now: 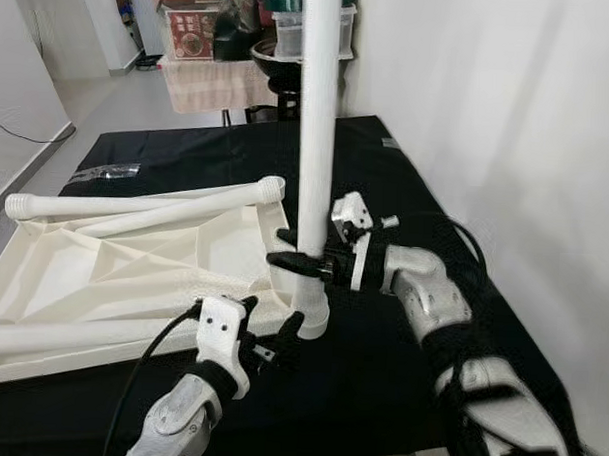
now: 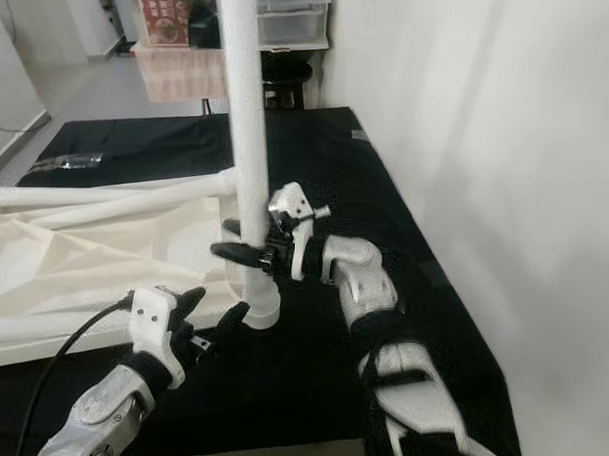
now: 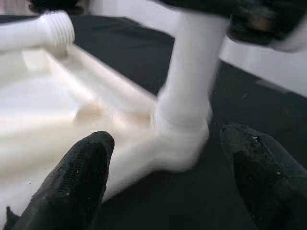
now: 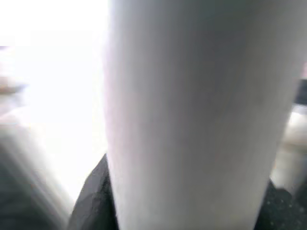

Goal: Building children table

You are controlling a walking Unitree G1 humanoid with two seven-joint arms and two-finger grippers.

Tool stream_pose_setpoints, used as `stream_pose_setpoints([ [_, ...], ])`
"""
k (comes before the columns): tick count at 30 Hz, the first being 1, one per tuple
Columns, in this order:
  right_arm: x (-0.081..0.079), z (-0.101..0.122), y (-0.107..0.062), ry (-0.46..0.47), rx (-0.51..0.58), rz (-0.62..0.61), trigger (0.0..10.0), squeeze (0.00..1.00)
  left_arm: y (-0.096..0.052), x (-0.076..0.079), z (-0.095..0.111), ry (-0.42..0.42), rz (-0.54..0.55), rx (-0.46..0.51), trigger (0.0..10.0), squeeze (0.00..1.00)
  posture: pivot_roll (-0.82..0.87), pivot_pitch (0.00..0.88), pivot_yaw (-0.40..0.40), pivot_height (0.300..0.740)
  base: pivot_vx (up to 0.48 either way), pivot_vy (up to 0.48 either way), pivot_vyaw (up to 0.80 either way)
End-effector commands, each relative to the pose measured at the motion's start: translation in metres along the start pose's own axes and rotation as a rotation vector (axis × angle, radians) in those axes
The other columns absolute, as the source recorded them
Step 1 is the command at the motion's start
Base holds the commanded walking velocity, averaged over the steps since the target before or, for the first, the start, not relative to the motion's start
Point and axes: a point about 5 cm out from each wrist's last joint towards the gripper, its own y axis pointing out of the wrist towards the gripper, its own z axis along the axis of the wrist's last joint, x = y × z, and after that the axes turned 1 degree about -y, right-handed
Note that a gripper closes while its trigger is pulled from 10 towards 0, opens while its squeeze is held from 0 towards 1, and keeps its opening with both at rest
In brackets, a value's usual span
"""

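— Two big things fill the middle of the frame: a black-covered work surface (image 1: 379, 391) and, across its left half, the white tabletop (image 1: 133, 272) lying upside down. What stands on it?

— One white leg (image 1: 317, 138) rises upright through the centre, out past the top edge, its foot in the corner socket (image 1: 312, 313) at the tabletop's near right corner. A second leg (image 1: 135, 202) lies flat along the far edge, threaded end (image 3: 56, 28) free.

— And the arms?

— From the right of the frame, the right gripper (image 1: 295, 260) has its fingers clamped around the upright leg, just above the socket. At lower centre, the left gripper (image 1: 271, 339) sits with its fingers (image 3: 79, 177) spread wide, holding nothing, aimed at the socket.

— Which step is this?

— I judge it to be seating or screwing the leg into its socket. Whether it is fully home I can't tell; the wrist picture is blurred there. Next, the leg probably needs turning about its own axis while kept upright, with the left gripper steadying the corner.

— Any writing?

— A red-lidded box (image 1: 189, 29) at the upper left carries a printed label, too small to read. Clear tubs (image 1: 289, 27) sit beside it.
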Motion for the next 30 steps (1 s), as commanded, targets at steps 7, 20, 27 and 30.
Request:
stream_pose_setpoints([
  [7, -0.009, -0.037, -0.027, 0.005, -0.210, -0.178, 0.0, 0.00, -0.019, -0.007, 0.003, -0.031, 0.059, 0.013, 10.0, 0.00, -0.03, 0.000, 0.020, 0.740, 0.000, 0.000, 0.00],
  [20, -0.030, 0.007, -0.013, 0.026, -0.079, 0.231, 10.0, 1.00, -0.020, -0.009, -0.002, -0.046, 0.106, 0.017, 10.0, 0.00, -0.02, 0.000, 0.003, 0.740, 0.000, 0.000, 0.00],
  [27, -0.013, 0.024, -0.008, -0.137, -0.099, 0.647, 10.0, 0.00, -0.014, -0.003, -0.002, -0.043, 0.076, 0.016, 10.0, 0.00, -0.01, 0.000, -0.003, 0.740, 0.000, 0.000, 0.00],
  [30, -0.004, 0.024, 0.002, -0.129, -0.128, 0.672, 10.0, 0.00, -0.018, 0.004, -0.003, -0.022, 0.057, 0.011, 10.0, 0.00, 0.02, 0.000, -0.014, 0.740, 0.000, 0.000, 0.00],
])
